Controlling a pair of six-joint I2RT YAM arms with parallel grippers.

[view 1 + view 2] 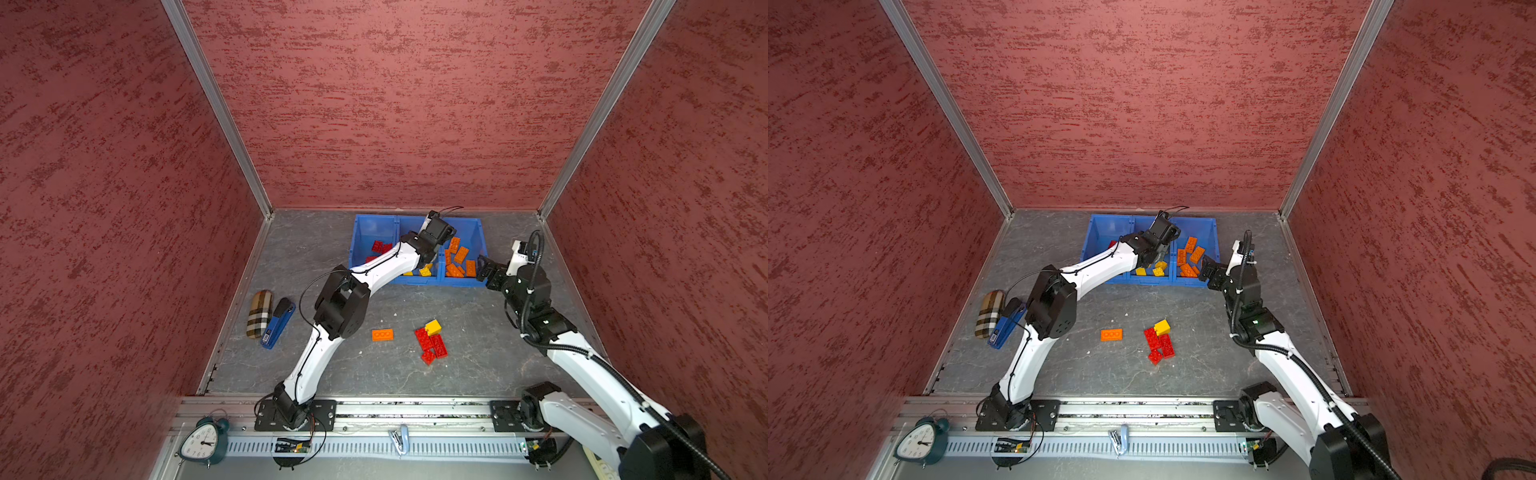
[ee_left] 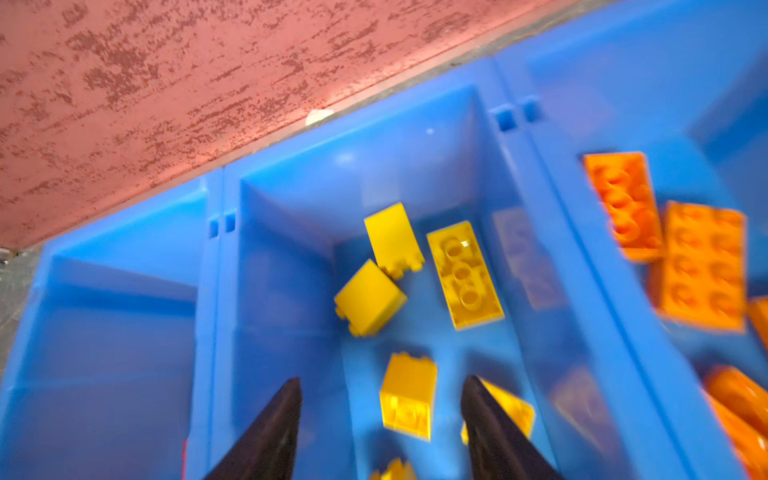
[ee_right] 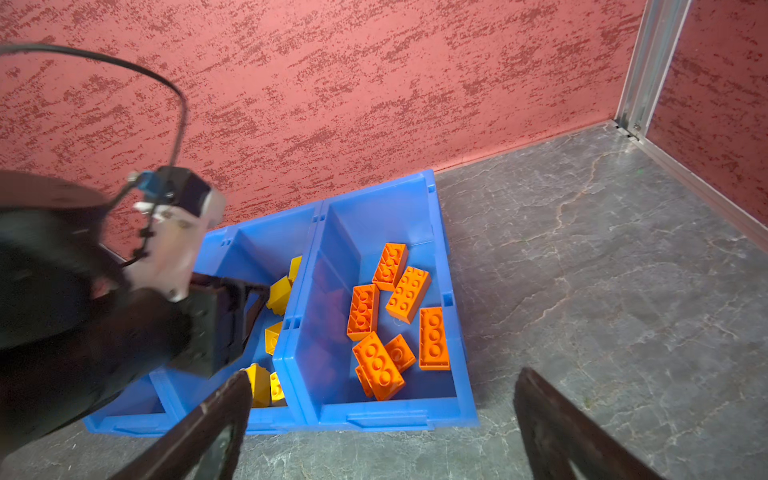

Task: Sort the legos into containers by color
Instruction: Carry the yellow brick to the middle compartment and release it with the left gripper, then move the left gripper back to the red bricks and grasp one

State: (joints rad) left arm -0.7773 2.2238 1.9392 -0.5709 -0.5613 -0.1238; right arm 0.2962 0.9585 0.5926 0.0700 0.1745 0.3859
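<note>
Legos here are small hard plastic bricks. I judge them light, stiff and smooth on the sides, so they will not bend or break, but they can slip or turn in a loose grip.

At far left a checked case [image 1: 259,313] and a blue stapler [image 1: 279,322] lie on the tabletop [image 1: 332,232]. Next come the containers [image 1: 415,282], three joined bins at the back wall. The left bin [image 1: 374,228] has red legos [image 1: 379,246].

Over the middle bin [image 2: 374,166] is the left hand [image 2: 381,380]. Its jaws stand apart and grip nothing, and yellow legos [image 2: 370,297] lie below it on the bin floor.

The right bin [image 3: 374,208] holds orange legos [image 3: 409,293]. Just beside its front corner hovers the right hand [image 3: 382,424], wide open and empty.

In front of the bins, loose on the tabletop, an orange brick [image 1: 382,335] lies alone, hollow side up as it seems. To its right a few red bricks [image 1: 432,345] touch each other, with one yellow brick [image 1: 433,327] against them.

I would take each brick on its two long flat sides, across the narrow width, near the middle. The orange one is free all around and looks easy. The packed ones leave little room for a finger, so the yellow one at the edge seems better to take first.
</note>
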